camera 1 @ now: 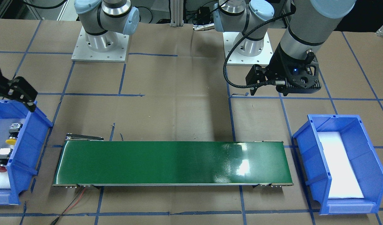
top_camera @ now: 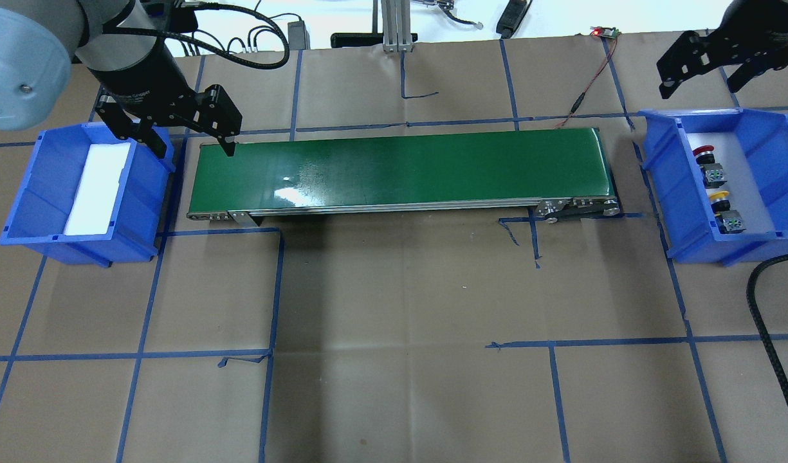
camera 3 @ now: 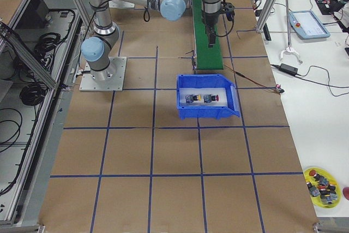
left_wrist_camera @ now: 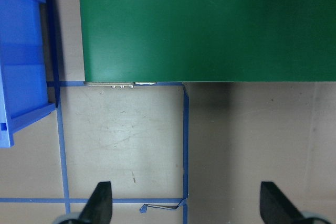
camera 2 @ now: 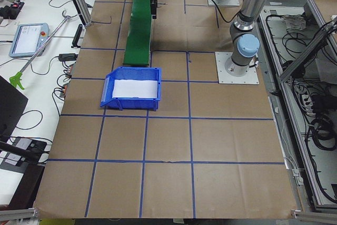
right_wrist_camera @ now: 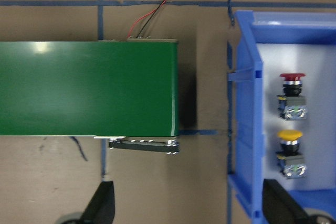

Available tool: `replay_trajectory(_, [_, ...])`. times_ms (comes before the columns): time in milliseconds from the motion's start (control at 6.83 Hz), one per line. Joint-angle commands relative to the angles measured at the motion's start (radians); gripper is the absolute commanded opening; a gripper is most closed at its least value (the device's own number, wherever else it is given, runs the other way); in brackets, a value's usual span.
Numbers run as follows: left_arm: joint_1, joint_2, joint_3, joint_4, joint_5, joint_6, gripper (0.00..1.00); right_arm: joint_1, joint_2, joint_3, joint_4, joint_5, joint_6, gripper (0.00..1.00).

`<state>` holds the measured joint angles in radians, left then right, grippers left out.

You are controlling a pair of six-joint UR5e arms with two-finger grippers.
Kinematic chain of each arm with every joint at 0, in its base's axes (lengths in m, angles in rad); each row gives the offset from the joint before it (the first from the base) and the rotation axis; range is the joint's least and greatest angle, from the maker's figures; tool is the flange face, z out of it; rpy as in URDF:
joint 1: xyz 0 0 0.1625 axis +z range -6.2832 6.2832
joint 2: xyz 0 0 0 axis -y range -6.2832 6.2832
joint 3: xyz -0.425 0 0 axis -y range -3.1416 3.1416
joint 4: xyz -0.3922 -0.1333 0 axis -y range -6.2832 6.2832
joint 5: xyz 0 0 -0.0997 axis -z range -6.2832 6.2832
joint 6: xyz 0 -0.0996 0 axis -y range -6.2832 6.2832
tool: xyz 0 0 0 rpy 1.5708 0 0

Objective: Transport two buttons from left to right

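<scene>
1. The left gripper (left_wrist_camera: 185, 186) hangs above the table near the green conveyor belt (left_wrist_camera: 210, 30), its fingers spread wide and holding nothing.
2. The right gripper (right_wrist_camera: 189, 183) is equally wide apart and empty, beside the right blue bin (right_wrist_camera: 245, 103).
3. The red button (right_wrist_camera: 292, 80) and the yellow button (right_wrist_camera: 290, 136) lie side by side in that bin, untouched.

We see bright, even overhead light — glare patches on the belt (camera 1: 172, 162), soft shadows across the bench (camera 1: 178, 106).
</scene>
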<state>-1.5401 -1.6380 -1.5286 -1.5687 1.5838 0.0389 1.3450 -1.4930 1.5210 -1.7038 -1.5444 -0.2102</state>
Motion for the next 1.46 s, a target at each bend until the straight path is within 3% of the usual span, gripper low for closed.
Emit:
replay_trajectory(0, [0.0, 0.001, -0.001, 0.004, 0.001, -0.001, 1.0, 0.214, -0.093, 0.037, 0.041, 0.0, 0.293, 1.0])
replay_trajectory(293, [0.0, 0.009, -0.008, 0.024, -0.001, -0.01, 1.0, 0.299, -0.092, 0.056, 0.039, 0.0, 0.301, 1.0])
replay_trajectory(1318, [0.0, 0.01, -0.013, 0.03, -0.001, -0.014, 1.0, 0.301, -0.115, 0.099, 0.027, 0.0, 0.299, 1.0])
